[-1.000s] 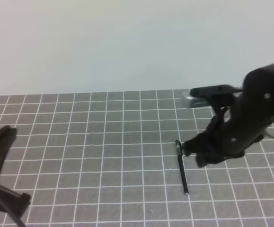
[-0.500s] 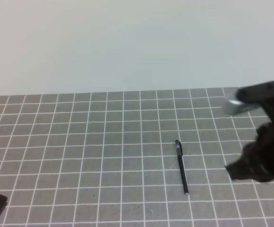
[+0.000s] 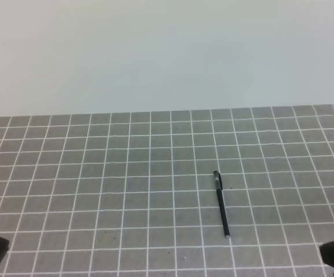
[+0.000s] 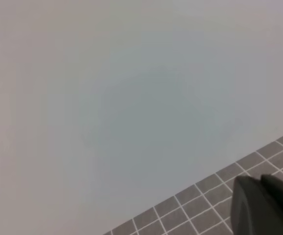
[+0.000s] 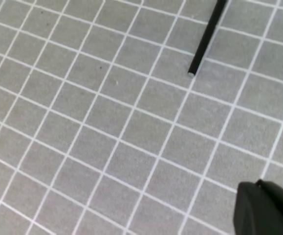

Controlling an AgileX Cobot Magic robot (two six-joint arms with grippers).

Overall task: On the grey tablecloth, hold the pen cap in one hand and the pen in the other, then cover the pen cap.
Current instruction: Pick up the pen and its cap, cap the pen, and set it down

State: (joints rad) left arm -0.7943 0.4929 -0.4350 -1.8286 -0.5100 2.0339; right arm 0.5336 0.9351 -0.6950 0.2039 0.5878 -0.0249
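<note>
The pen [image 3: 221, 203] lies capped on the grey tablecloth [image 3: 126, 190], right of centre. Both pincers sit at the frame edges, grips unreadable. We judge nothing remains but staying clear.

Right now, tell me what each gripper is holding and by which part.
Nothing is held. The pen lies alone on the grey tablecloth, with both arms pulled back to the frame edges and no gripper touching it.
</note>
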